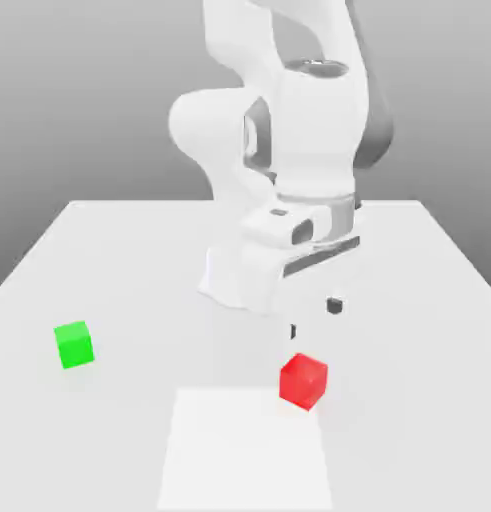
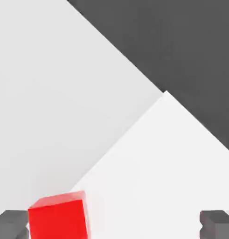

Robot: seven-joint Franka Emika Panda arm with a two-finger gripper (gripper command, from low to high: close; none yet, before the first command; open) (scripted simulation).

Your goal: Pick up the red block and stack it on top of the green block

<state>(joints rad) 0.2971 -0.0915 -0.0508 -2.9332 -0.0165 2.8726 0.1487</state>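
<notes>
The red block (image 1: 304, 380) rests on the white table, near the front and a little to the exterior view's right. Far off to the exterior view's left, the green block (image 1: 74, 344) stands alone on the table. My gripper (image 1: 314, 318) hangs above and just behind the red block, open, with nothing between its dark fingertips (image 1: 334, 305). In the hand view the red block (image 2: 58, 217) lies close to one fingertip (image 2: 11, 224), while the other fingertip (image 2: 218, 224) is far from it; the gripper (image 2: 114, 225) is open wide.
The white table (image 1: 119, 260) stretches around both blocks, with a brighter white rectangle (image 1: 244, 450) at its front. The arm's white base (image 1: 244, 275) stands behind the gripper. In the hand view the table's edge (image 2: 135, 70) meets dark floor.
</notes>
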